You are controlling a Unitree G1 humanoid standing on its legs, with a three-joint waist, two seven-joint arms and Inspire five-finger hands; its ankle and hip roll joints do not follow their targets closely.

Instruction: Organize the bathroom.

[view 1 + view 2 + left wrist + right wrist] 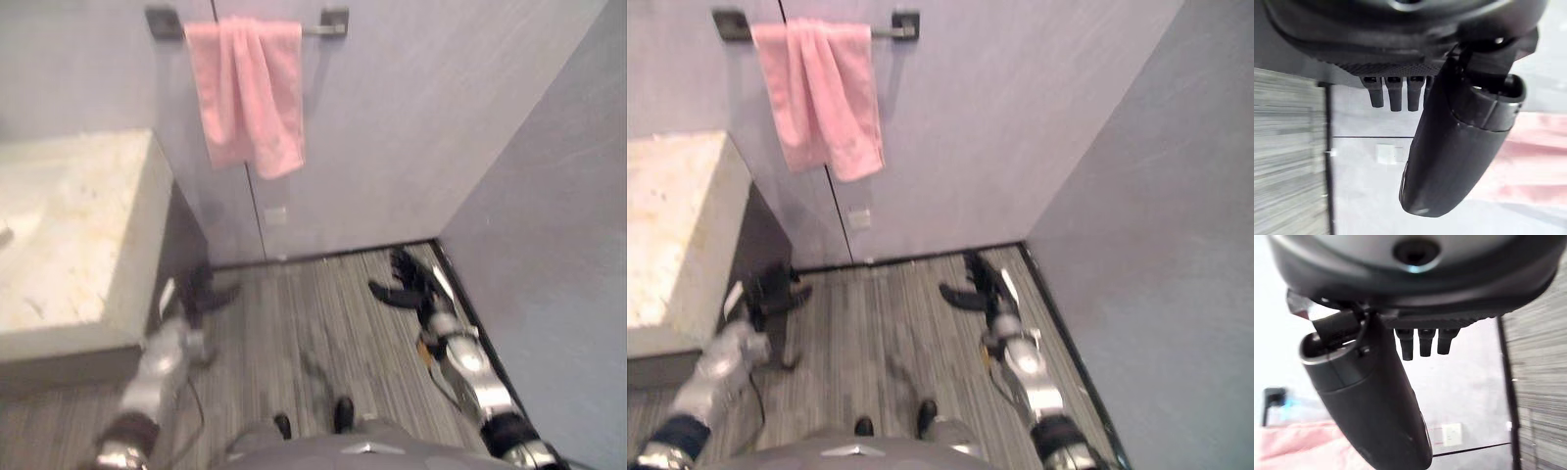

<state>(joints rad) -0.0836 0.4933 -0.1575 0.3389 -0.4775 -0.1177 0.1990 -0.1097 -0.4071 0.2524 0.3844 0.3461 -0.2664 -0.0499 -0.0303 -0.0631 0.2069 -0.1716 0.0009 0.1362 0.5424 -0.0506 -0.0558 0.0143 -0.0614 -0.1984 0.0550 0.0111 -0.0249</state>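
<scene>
Left hand (201, 294) and right hand (407, 284) both hang low over the floor, fingers straight and loose, holding nothing (each wrist view shows bare fingers against the wall). Pink towel (245, 93) is draped over the wall rail (328, 24), well above both hands, beside the counter (69, 235). Its long axis runs vertically, ends pointing down. Judged: towel already hung; what is left is unclear.

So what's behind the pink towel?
The towel hangs over a bar on the grey wall. The bar's middle and the wall behind it are covered.
</scene>
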